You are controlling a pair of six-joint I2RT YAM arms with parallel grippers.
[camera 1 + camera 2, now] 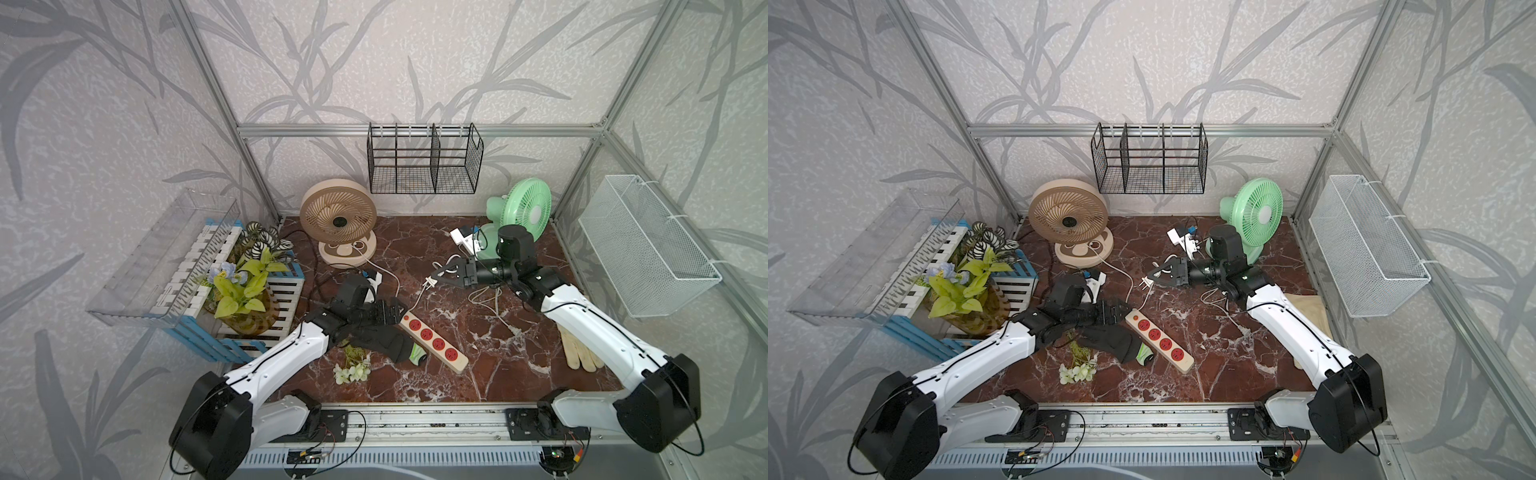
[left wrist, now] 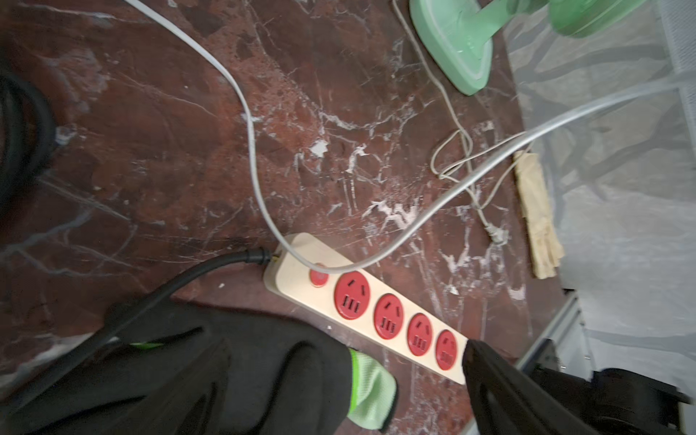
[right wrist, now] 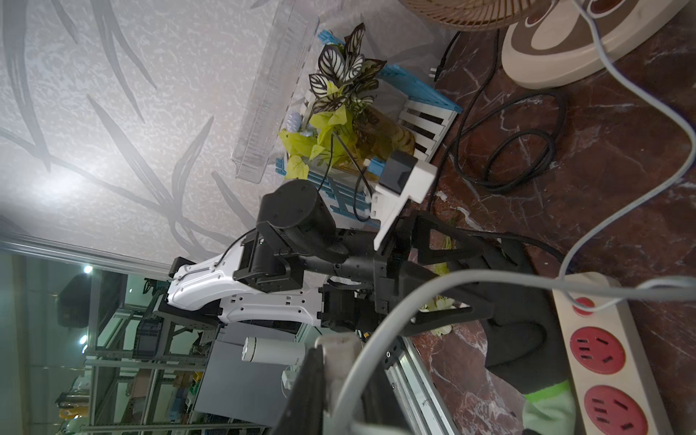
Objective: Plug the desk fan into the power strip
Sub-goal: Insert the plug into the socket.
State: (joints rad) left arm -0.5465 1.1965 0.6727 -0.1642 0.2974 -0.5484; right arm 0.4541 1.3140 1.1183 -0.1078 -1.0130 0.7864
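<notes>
Left arm reaches low over the marble table (image 1: pixel 503 332), left gripper (image 1: pixel 400 311) with jaws wide apart right at the cord end of the power strip (image 1: pixel 434 343). Right arm stretches inward, right gripper (image 1: pixel 436 277) clamped on the white plug (image 1: pixel 429 283), prongs pointing out. The strip lies diagonally mid-table: a cream bar with 4 red sockets and an orange button.

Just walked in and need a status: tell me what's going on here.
The right claw holds the white plug of the beige fan above the table, short of the strip. The left claw stands open at the strip's cord end, gripping nothing. All four sockets are empty, so nothing is plugged in yet.
</notes>
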